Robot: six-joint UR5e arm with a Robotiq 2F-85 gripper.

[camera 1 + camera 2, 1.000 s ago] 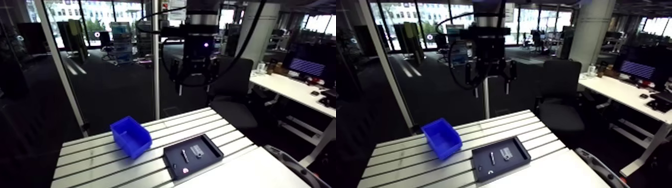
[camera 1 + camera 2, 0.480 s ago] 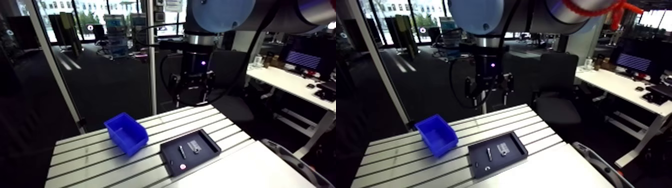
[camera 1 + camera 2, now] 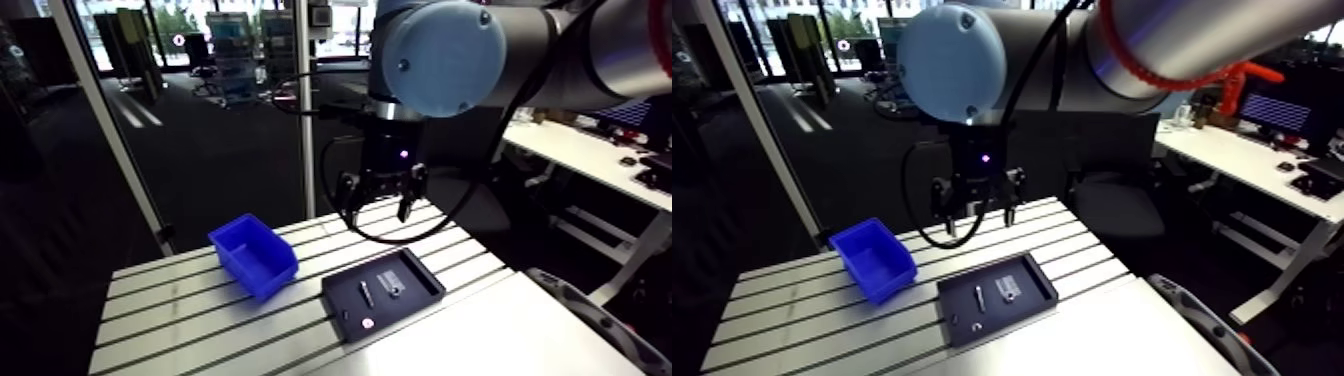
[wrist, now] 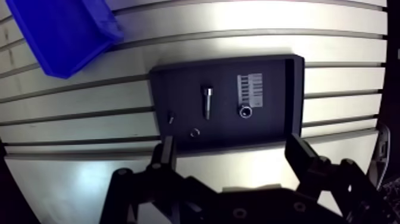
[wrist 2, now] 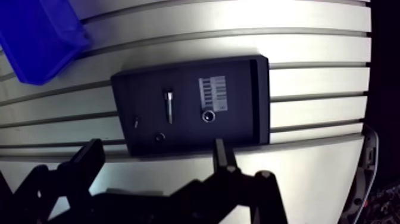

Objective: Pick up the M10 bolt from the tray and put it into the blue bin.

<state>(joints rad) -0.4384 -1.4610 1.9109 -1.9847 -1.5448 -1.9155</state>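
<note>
A slim silver bolt (image 4: 207, 101) lies flat near the middle of a shallow black tray (image 4: 277, 119), its shaft running along the tray's short side. The open-topped blue bin (image 4: 59, 30) stands apart, off one tray corner.

Wrist view: overhead light is glaring off the table (image 4: 333, 42), blooming white along the far slats and beside the gripper (image 4: 232, 146), which is showing as a black silhouette. Slots are bowing toward the edges. Arm view: tray (image 3: 415, 280) is reading near-black, background is looking dim.
</note>
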